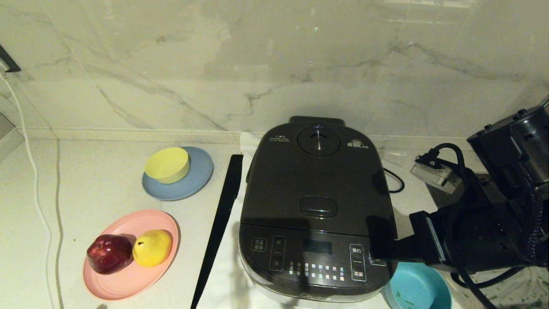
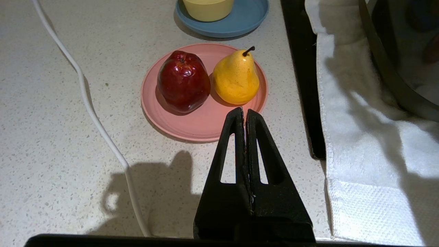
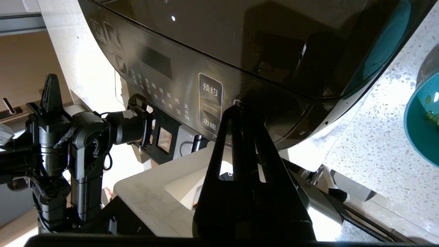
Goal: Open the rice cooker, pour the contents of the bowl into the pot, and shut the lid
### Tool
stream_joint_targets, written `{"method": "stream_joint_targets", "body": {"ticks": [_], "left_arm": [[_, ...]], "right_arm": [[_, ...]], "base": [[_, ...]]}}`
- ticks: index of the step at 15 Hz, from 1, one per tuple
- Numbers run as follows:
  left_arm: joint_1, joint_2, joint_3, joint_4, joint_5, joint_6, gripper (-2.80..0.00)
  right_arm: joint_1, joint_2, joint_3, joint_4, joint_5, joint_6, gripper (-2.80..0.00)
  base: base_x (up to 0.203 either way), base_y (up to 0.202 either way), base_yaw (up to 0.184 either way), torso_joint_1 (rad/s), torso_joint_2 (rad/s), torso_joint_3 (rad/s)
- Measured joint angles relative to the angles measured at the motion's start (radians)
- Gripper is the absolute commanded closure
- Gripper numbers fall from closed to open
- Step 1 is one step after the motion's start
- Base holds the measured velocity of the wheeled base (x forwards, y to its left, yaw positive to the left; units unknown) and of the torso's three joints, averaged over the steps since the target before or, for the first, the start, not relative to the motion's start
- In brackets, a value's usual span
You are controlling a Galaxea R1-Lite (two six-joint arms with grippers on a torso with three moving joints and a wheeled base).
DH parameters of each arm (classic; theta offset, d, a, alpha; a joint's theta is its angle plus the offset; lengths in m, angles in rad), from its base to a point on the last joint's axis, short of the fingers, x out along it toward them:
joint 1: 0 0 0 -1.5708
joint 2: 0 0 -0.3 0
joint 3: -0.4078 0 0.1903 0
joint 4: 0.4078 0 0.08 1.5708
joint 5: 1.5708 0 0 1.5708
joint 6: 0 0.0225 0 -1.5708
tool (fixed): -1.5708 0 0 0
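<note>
The rice cooker [image 1: 317, 210] sits on the counter with its lid [image 1: 317, 176] down. The right gripper [image 3: 240, 108], fingers pressed together and holding nothing, touches the cooker's front right corner beside the buttons. The teal bowl [image 1: 418, 292] rests just right of the cooker's front. The left gripper [image 2: 244, 111], clenched and empty, hangs left of the cooker on the near side of the pink plate [image 2: 202, 123].

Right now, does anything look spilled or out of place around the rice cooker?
No. A cloth with a green pattern lies on the counter right of the teal bowl, which holds only a few flecks. The lid is shut. The right tool, shut, sits at the cooker's front corner.
</note>
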Motion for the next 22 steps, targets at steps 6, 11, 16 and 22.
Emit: {"method": "stream_joint_targets", "body": {"ticks": [6, 11, 16, 22], "left_arm": [[0.0, 0.0, 0.0, 0.0, 0.0, 0.0, 0.0], [0.0, 0.0, 0.0, 0.0, 0.0, 0.0, 0.0], [0.0, 0.0, 0.0, 0.0, 0.0, 0.0, 0.0], [0.0, 0.0, 0.0, 0.0, 0.0, 0.0, 0.0]], "right_arm": [[-0.002, 0.012, 0.0, 0.0, 0.0, 0.0, 0.0], [-0.016, -0.013, -0.019, 0.004, -0.002, 0.002, 0.0], [-0.03, -0.085, -0.051, 0.002, -0.151, -0.004, 0.0], [-0.036, -0.219, -0.113, 0.048, -0.269, -0.024, 0.0]], "base": [[0.0, 0.0, 0.0, 0.0, 0.0, 0.0], [0.0, 0.0, 0.0, 0.0, 0.0, 0.0], [0.0, 0.0, 0.0, 0.0, 0.0, 0.0], [0.0, 0.0, 0.0, 0.0, 0.0, 0.0]]}}
